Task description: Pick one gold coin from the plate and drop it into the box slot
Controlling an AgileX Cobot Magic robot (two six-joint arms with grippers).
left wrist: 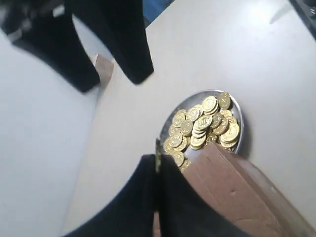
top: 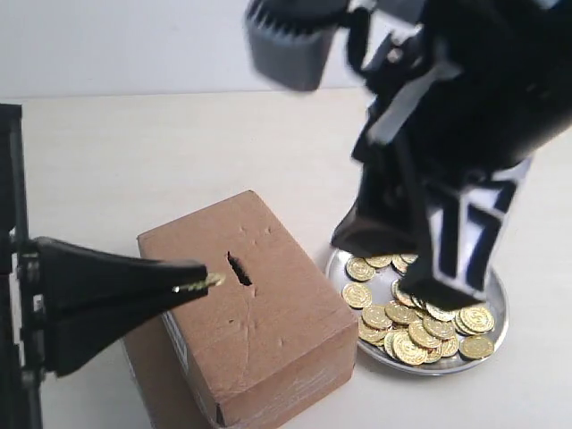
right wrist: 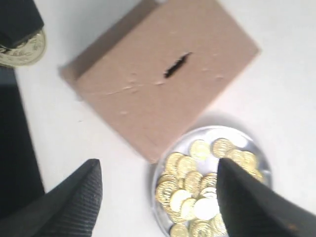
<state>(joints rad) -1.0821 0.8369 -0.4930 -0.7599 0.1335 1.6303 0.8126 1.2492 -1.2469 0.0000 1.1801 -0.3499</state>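
Note:
My left gripper [top: 202, 284] reaches in from the left, shut on one gold coin [top: 207, 282]. It hangs just above the box [top: 268, 331], a short way left of the slot [top: 239, 268]. The left wrist view shows that coin [left wrist: 158, 152] edge-on between the shut fingers. A heap of gold coins [top: 416, 326] lies on the silver plate [top: 499, 304], right of the box. My right gripper [top: 402, 268] hovers over the plate, open and holding nothing. Its wrist view shows the fingers [right wrist: 74, 197] spread wide above the plate [right wrist: 212, 131], with the box [right wrist: 148, 98], the slot [right wrist: 177, 65] and the held coin [right wrist: 23, 49].
Everything stands on a pale tabletop [top: 134, 170]. The right arm's bulky black body [top: 465, 98] fills the upper right above the plate. The box stands close against the plate's left rim.

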